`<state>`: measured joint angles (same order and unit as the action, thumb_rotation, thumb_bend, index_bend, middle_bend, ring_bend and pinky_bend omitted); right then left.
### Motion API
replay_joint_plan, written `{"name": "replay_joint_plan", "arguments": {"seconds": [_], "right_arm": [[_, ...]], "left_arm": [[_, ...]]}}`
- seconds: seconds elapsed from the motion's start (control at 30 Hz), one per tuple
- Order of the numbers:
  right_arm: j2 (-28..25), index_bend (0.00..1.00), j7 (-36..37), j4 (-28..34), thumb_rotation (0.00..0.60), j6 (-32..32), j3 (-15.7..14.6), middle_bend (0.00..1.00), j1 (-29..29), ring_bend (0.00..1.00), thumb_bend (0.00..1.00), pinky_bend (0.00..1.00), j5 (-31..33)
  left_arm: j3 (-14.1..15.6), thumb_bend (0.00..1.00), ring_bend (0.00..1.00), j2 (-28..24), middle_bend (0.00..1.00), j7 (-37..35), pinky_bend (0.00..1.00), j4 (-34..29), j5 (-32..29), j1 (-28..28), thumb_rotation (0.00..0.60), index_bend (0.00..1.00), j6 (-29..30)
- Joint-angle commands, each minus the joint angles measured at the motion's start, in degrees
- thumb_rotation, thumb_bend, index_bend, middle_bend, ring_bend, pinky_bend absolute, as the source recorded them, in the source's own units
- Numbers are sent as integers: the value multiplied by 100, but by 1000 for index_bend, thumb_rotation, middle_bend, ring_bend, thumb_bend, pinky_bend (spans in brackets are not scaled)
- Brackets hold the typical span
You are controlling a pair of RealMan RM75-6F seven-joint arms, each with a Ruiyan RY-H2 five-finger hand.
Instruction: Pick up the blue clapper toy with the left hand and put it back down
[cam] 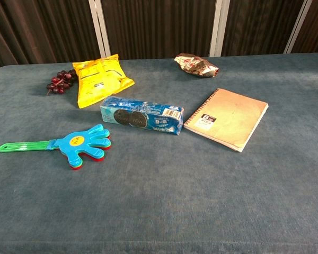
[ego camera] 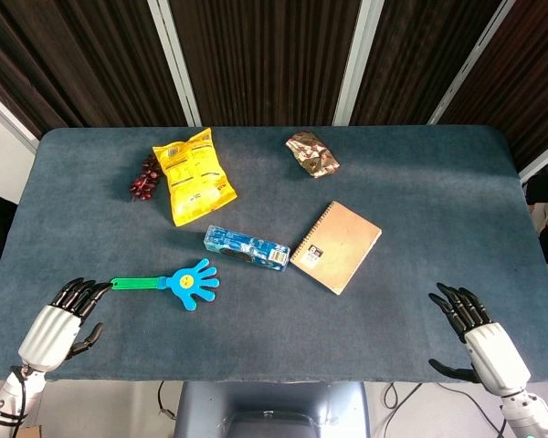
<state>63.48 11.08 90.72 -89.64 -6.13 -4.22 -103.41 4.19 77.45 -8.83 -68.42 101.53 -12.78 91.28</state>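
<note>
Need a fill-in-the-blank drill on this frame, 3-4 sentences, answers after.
1. The clapper toy has a ____ handle pointing toward the left hand.
2. The grapes lie beside the ____ snack bag.
3. Between the clapper toy and the notebook lies a blue ____ pack.
4. The right hand holds ____.

Answers: green; yellow; cookie; nothing

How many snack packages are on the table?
3: a yellow chip bag at back left, a blue cookie pack mid-table, and a crumpled brown wrapper at back centre. None seems hidden.
</note>
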Motion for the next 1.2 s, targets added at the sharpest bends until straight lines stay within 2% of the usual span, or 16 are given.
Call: {"name": "replay_joint_plan", "arguments": {"seconds": [0.03,0.2,0.33,0.4,0.53,0.7,0.8,0.97,1.2], "right_arm": [[-4,0,3,-5,600,-23,2,0,11,0,210,0,-3],[-36,0,-6,22,600,-44,-14,0,29,0,210,0,-16],[-45,0,-12,21,600,-55,-15,0,34,0,209,0,-25],[-69,0,41,38,600,-46,-19,0,30,0,210,0,-12],[-33,0,30,21,600,51,-9,0,-2,0,210,0,35],[4,0,-18,22,600,147,-19,0,-27,0,210,0,59],[29,0,-52,18,600,181,-10,0,-32,0,210,0,90],[73,0,-122,4,600,289,1,0,-56,0,210,0,162],[107,0,-173,-10,600,320,13,0,-58,0,210,0,204]], "left_arm": [[4,421,128,11,179,-18,143,1,16,-7,600,92,7],[28,422,23,48,114,-54,99,34,41,-29,600,88,-33],[36,422,0,74,58,-56,55,52,69,-42,600,81,-31],[134,422,0,215,41,-307,41,53,267,-162,600,79,-103],[223,420,0,460,7,-740,21,278,322,-533,600,80,-731],[64,421,0,697,0,-845,0,429,69,-1008,600,84,-1566],[-47,421,0,822,0,-933,0,623,-153,-1190,600,141,-1930],[-189,422,0,992,0,-1293,0,1001,-442,-1355,600,193,-2209],[-178,412,0,1093,0,-1836,0,1362,-653,-1526,600,238,-2572]]}}
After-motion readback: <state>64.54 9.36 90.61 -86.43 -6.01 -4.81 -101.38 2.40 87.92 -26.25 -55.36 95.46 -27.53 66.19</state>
